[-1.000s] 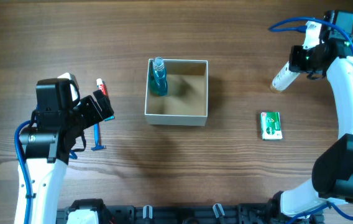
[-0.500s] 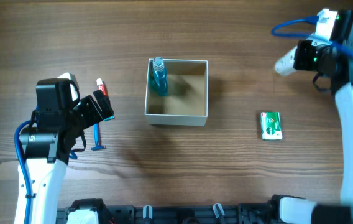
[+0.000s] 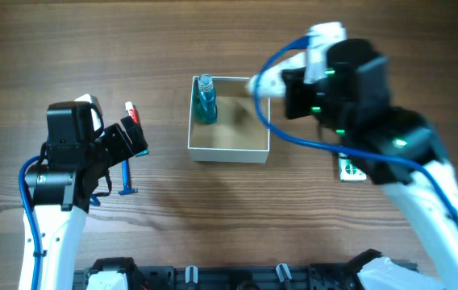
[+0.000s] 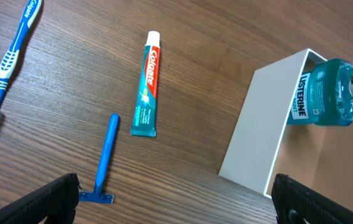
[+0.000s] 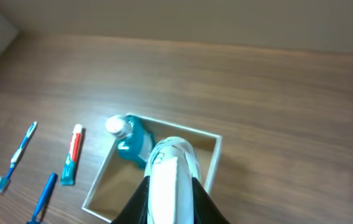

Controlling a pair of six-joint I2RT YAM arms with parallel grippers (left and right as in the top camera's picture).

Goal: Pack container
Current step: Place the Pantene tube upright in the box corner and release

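Note:
The container (image 3: 227, 151), a square white box with a tan inside, stands mid-table with a blue mouthwash bottle (image 3: 205, 98) in its back left corner. My right gripper (image 3: 282, 83) is shut on a white tube (image 3: 262, 83) and holds it above the container's back right corner. In the right wrist view the tube (image 5: 171, 171) hangs over the container (image 5: 214, 140) beside the mouthwash bottle (image 5: 130, 140). My left gripper (image 3: 130, 138) is open and empty, left of the container; in its own view (image 4: 176, 208) the container wall (image 4: 263, 127) is to the right.
A toothpaste tube (image 4: 145, 84), a blue razor (image 4: 105, 158) and a blue toothbrush (image 4: 12, 46) lie on the wood left of the container. A green packet (image 3: 348, 169) lies to the right, partly under my right arm.
My right arm has swung left from the far right edge, carrying the white tube, and is now over the container. The left arm has not moved.

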